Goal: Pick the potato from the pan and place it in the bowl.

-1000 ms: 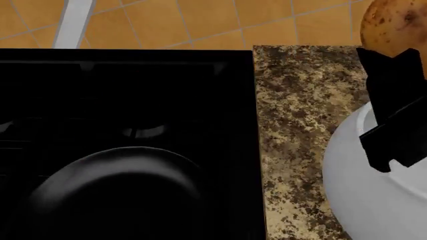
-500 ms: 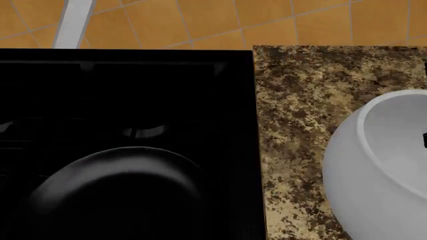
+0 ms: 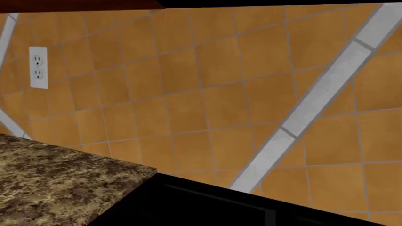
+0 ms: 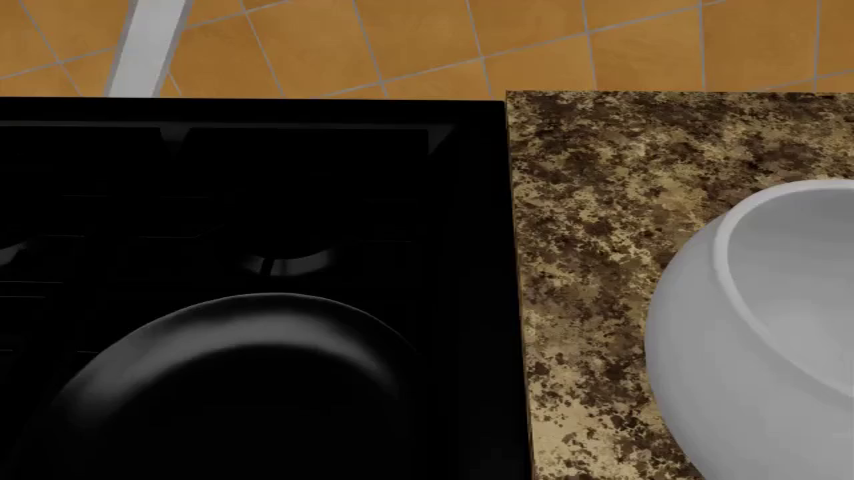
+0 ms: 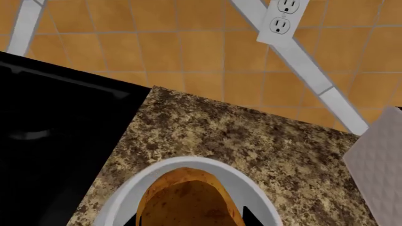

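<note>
The black pan (image 4: 240, 380) sits on the cooktop at the lower left of the head view, and nothing shows in the part of it that I see. The white bowl (image 4: 747, 330) stands on the counter at the right. Neither gripper shows in the head view. In the right wrist view my right gripper (image 5: 188, 219) is shut on the golden-brown potato (image 5: 185, 200), which sits between the black fingertips (image 5: 250, 217) just above the mouth of the bowl (image 5: 188, 162). The left wrist view shows no fingers.
A black cooktop (image 4: 267, 180) meets a speckled granite counter (image 4: 601, 200) below an orange tiled wall (image 4: 534, 40). Wall outlets show in the right wrist view (image 5: 285, 16) and in the left wrist view (image 3: 37, 66). A pale textured object (image 5: 380, 160) stands beyond the bowl.
My right gripper with the potato was over the bowl at the head view's right edge and has moved out of that view to the right. The pan and bowl have not moved.
</note>
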Robot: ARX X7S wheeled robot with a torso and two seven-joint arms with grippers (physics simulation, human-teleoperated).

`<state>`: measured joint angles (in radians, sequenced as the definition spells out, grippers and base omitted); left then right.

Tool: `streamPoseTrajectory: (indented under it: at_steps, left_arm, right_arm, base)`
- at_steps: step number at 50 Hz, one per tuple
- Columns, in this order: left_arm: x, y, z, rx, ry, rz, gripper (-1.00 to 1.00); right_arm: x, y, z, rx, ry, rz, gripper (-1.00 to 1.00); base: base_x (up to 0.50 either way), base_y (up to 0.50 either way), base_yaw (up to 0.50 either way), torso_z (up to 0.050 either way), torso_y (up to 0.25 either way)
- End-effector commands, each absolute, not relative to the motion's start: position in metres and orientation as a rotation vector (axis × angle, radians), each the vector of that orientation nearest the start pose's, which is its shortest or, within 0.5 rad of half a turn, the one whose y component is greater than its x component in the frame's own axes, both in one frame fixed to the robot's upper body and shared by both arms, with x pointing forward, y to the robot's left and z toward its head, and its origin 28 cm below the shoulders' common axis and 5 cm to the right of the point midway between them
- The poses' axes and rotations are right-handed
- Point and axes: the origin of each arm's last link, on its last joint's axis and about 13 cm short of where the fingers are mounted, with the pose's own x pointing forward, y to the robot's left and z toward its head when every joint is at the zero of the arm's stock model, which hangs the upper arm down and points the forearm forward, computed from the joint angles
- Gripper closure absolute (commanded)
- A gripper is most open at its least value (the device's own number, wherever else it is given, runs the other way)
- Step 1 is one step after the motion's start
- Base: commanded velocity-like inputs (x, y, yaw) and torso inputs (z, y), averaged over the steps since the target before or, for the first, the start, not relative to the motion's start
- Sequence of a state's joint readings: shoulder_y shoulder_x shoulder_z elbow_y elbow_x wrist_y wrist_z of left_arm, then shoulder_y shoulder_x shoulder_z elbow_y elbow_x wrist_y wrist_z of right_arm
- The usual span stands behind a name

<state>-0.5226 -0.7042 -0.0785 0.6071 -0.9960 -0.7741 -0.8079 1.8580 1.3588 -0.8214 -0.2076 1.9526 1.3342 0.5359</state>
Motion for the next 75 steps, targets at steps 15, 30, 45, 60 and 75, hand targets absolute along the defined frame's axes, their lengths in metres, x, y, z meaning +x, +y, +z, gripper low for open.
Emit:
streamPoseTrajectory:
  at_steps: [15,30,45,60,75]
  left_arm:
    - [0.232,0.284,0.232,-0.04,-0.2,0.327,-1.0]
    - [0.233,0.281,0.233,-0.035,-0.196,0.326,-1.0]
    - [0.234,0.284,0.226,-0.039,-0.185,0.333,-1.0]
    - [0.236,0.285,0.221,-0.043,-0.174,0.339,-1.0]
    - [0.24,0.286,0.217,-0.042,-0.162,0.341,-1.0]
  right_arm:
    - [0.166,-0.269,0.348,-0.124,0.29,0.049,1.0]
    - [0.159,-0.28,0.345,-0.078,0.264,0.008,1.0]
    - [0.17,-0.279,0.338,-0.073,0.287,-0.004,1.0]
    - [0.179,-0.276,0.332,-0.078,0.307,0.003,1.0]
    - [0.195,-0.274,0.32,-0.085,0.345,0.021,1.0]
  base:
    - [0.0,0.0,0.0,0.0,0.0]
    - [0.0,0.0,0.0,0.0,0.0]
    - [0.0,0.0,0.0,0.0,0.0]
    - [0.0,0.0,0.0,0.0,0.0]
    - [0.0,0.0,0.0,0.0,0.0]
